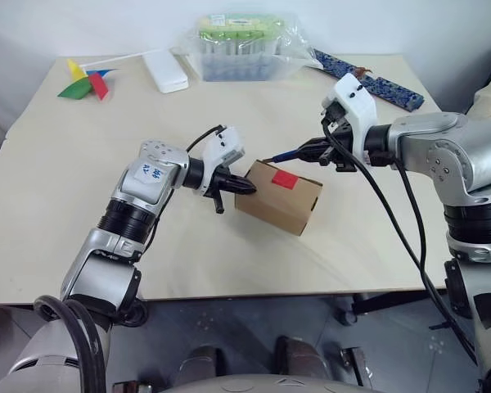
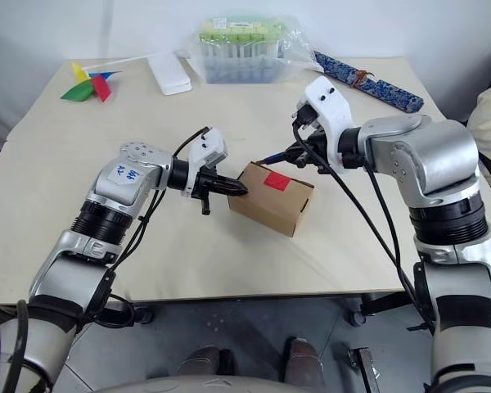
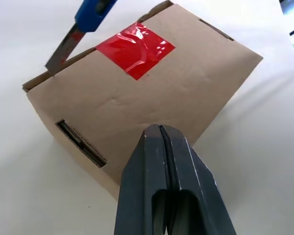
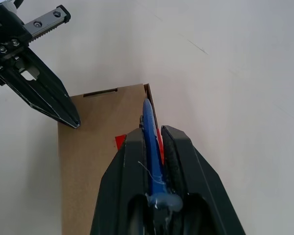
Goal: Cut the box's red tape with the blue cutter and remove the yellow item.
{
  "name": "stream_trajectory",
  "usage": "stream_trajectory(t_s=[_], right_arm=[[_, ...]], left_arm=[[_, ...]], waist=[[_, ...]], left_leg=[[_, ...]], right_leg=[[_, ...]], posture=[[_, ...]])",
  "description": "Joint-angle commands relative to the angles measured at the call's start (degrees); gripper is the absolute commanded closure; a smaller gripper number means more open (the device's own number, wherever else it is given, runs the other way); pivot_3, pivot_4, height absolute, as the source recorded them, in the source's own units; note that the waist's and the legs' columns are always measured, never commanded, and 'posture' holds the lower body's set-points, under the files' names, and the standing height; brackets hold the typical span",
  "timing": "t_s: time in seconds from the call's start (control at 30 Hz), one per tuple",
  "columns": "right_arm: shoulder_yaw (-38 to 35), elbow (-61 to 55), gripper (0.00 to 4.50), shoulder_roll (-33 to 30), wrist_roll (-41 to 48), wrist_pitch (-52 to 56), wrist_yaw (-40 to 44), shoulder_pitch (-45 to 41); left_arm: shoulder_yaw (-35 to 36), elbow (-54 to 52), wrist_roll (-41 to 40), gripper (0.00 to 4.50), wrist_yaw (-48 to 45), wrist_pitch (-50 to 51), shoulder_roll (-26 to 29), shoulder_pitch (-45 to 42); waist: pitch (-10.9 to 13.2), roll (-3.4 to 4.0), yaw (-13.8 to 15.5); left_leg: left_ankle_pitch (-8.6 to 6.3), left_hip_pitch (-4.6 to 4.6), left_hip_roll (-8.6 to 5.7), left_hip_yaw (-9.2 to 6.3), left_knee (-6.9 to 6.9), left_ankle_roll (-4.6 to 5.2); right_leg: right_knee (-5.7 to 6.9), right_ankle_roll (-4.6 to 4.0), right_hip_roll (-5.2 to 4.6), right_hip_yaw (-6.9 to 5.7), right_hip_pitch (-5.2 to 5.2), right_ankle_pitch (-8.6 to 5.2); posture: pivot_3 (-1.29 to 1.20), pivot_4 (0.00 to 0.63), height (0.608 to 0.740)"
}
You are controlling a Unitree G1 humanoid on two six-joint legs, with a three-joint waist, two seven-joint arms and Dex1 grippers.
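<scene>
The closed left gripper (image 1: pixel 247 187) presses the box (image 1: pixel 278 197); the right gripper (image 1: pixel 317 152) clamps the blue cutter (image 1: pixel 280 155). A tub (image 1: pixel 244 47) and pinwheel (image 1: pixel 86 82) sit well behind.

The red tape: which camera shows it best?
The left wrist view: the red tape lies large, whole and glossy on the box. Both eye views show a small red patch; the right wrist view shows slivers beside the blue cutter.

The box (image 1: pixel 277 198) is taped shut, so whatever is inside is hidden. In the right wrist view the cutter (image 4: pixel 152 147) and the fingers holding it cover most of the red tape (image 4: pixel 119 141). The patterned strip (image 1: pixel 375 82) at the table's far edge lies beyond the right arm.
</scene>
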Motion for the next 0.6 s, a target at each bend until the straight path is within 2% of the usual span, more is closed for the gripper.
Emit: stream_trajectory(t_s=[0.03, 0.6], right_arm=[[0.53, 0.04, 4.33, -0.57, -1.47, -1.40, 1.29, -0.89], [-0.49, -3.89, 4.33, -3.51, -2.00, 1.73, 2.80, 1.20]], left_arm=[[-0.64, 0.59, 0.87, 4.50, -1.14, -0.73, -0.20, -1.26], [-1.22, 7.76, 3.87, 4.50, -2.84, -6.73, -0.49, -3.70]], waist=[[0.00, 0.00, -0.02], [0.00, 0.00, 0.08]], left_leg=[[0.00, 0.00, 0.00, 0.00, 0.00, 0.00], [0.00, 0.01, 0.00, -0.01, 0.05, 0.00]], right_leg=[[0.01, 0.00, 0.00, 0.00, 0.00, 0.00], [0.08, 0.00, 0.00, 0.01, 0.00, 0.00]], posture=[[0.00, 0.150, 0.740], [0.00, 0.150, 0.740]])
